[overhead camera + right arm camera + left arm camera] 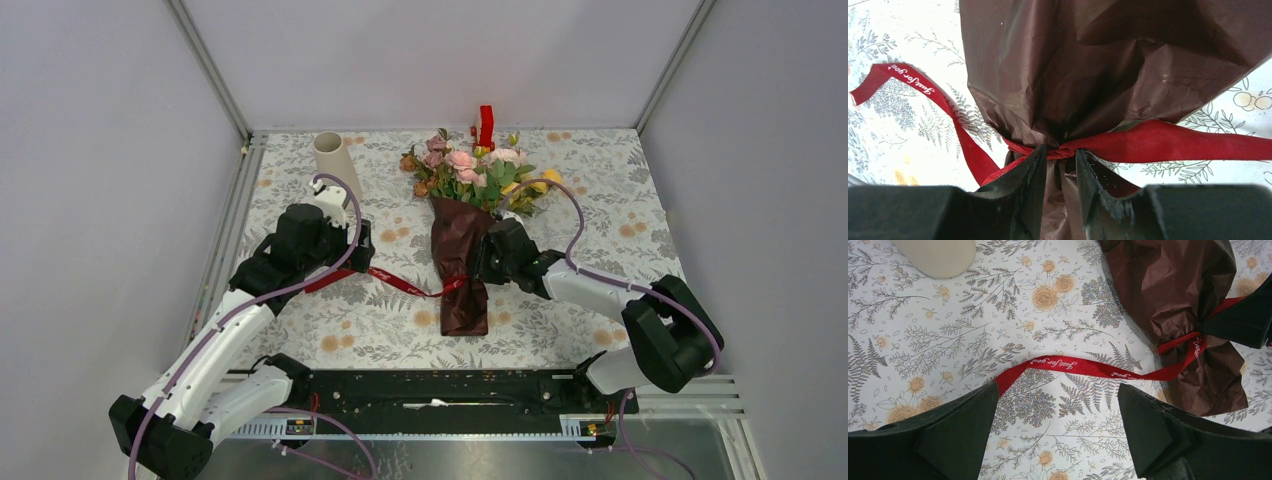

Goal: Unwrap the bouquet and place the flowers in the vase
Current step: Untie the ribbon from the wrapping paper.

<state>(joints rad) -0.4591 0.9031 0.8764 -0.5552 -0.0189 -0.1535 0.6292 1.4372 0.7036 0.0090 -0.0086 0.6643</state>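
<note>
The bouquet [461, 262] lies on the tablecloth in dark red paper [1098, 65], with the flowers [470, 170] pointing to the far side. A red ribbon [1083, 366] is tied round its neck, and one tail trails left. My right gripper [1060, 152] is shut on the wrapped neck right at the ribbon knot. My left gripper [1057, 390] hangs open well above the cloth by the ribbon's loose end, which runs behind its left finger [963, 425]; nothing lies between the fingers. The cream vase [330, 155] stands upright at the far left, behind the left gripper [357, 260].
A small red and yellow block [486, 125] stands at the far edge behind the flowers. White walls enclose the table on three sides. The right gripper [1243, 315] shows as a black shape at the bouquet's neck in the left wrist view.
</note>
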